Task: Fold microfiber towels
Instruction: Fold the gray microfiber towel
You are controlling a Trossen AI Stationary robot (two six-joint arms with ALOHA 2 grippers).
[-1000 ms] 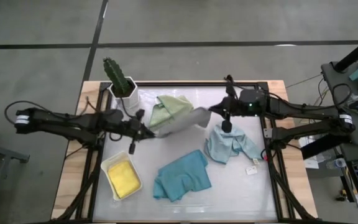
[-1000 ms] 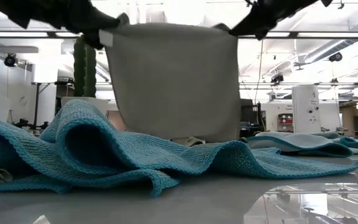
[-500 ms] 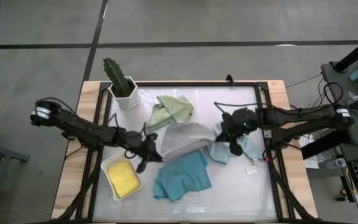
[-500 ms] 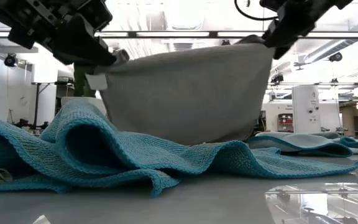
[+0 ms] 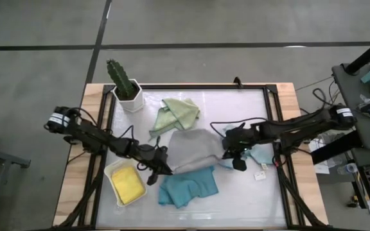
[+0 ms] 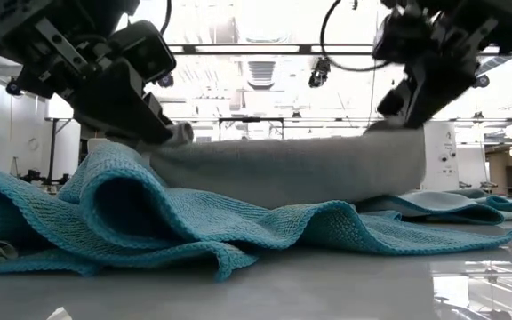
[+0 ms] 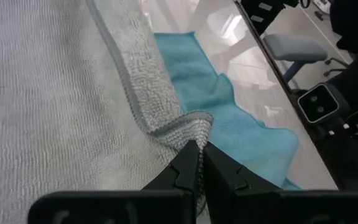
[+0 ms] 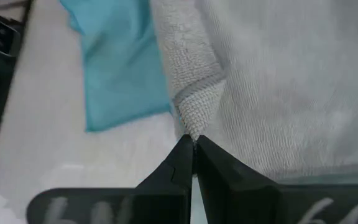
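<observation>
Both grippers are clamped on the grey towel (image 5: 193, 149), one corner each.

High view: left gripper (image 5: 164, 169) pinches the grey towel's near-left corner, right gripper (image 5: 227, 153) the near-right corner. A second ago the cloth hung stretched between them up near the sage green towel (image 5: 178, 113); half a second ago it was half draped; now it is spread flat mid-table, its near edge overlapping the teal towel (image 5: 186, 187) and its right edge over the pale blue towel (image 5: 260, 154). Both arms have swung toward the table's near side. Yellow towel (image 5: 126, 184) sits folded in the white tray (image 5: 114, 169), unchanged. Cactus pot (image 5: 131, 101) at the far-left corner, unchanged.

Low view: grey towel (image 6: 283, 169) used to hang as a tall curtain; now it's a low band lying behind the teal folds (image 6: 149, 218), grippers down at its two ends.

Left wrist view: fingers (image 7: 188, 163) closed tight on a grey corner (image 7: 194, 124), teal cloth (image 7: 241, 124) just beyond it.

Right wrist view: fingers (image 8: 180, 158) closed on the other grey corner (image 8: 199, 106), teal cloth (image 8: 120, 62) beside it.
</observation>
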